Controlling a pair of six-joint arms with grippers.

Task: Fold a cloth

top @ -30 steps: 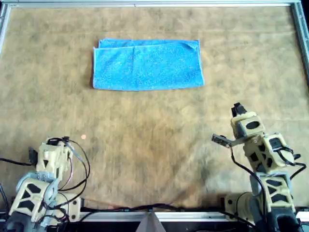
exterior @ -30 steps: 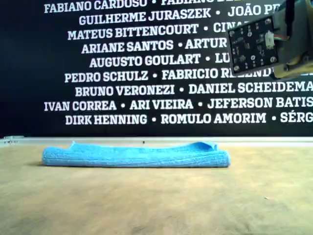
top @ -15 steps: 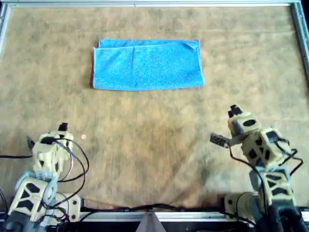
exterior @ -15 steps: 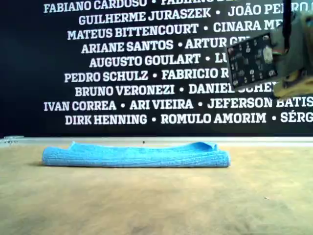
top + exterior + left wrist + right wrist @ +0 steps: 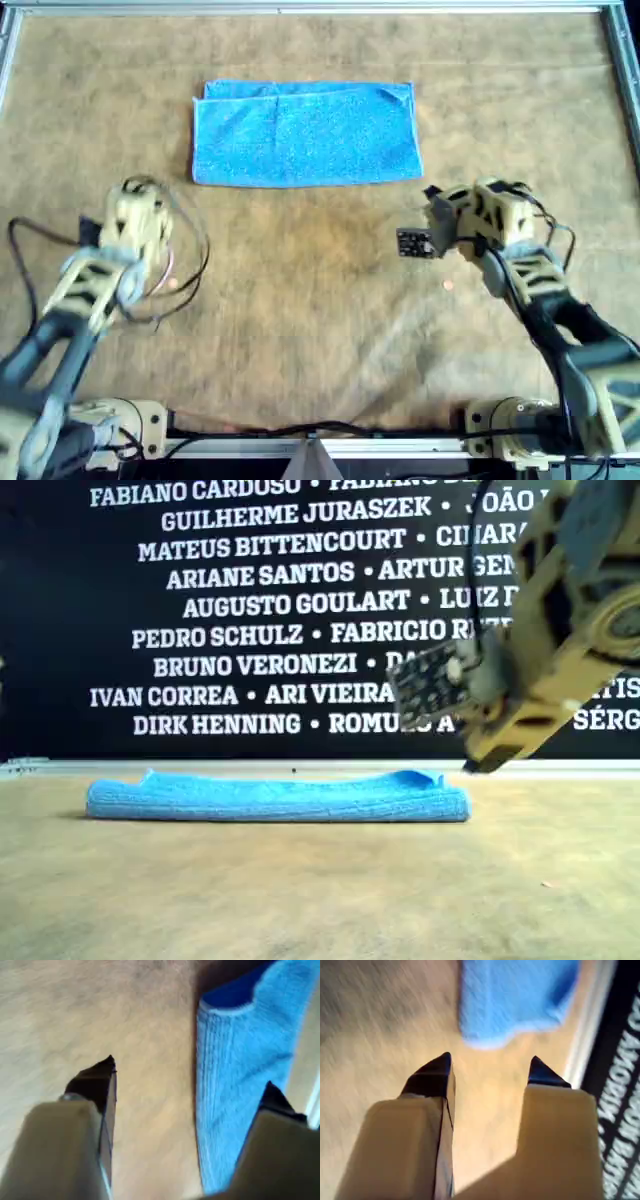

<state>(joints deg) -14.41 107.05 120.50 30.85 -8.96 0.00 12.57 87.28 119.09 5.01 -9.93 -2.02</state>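
The light blue cloth [image 5: 305, 135] lies flat on the brown table toward its far side, folded into a long rectangle. It also shows in the exterior view [image 5: 280, 798]. My first gripper [image 5: 135, 188] is open and empty, just off the cloth's left end in the overhead view. In the first wrist view the cloth [image 5: 240, 1085] lies past my first gripper [image 5: 190, 1074]. My second gripper [image 5: 432, 200] is open and empty, just off the cloth's near right corner. In the second wrist view the cloth [image 5: 515, 995] lies ahead of my second gripper [image 5: 490, 1057]. Neither gripper touches the cloth.
A metal rail [image 5: 320, 8] frames the brown table [image 5: 300, 300]. A black banner with white names [image 5: 250, 630] stands behind the far edge. A small circuit board [image 5: 412, 243] hangs off the second arm. Loose cables [image 5: 185, 270] trail from the first arm.
Both arms have swung from the table's near edge up toward the cloth, one to each end. The cloth has not moved.
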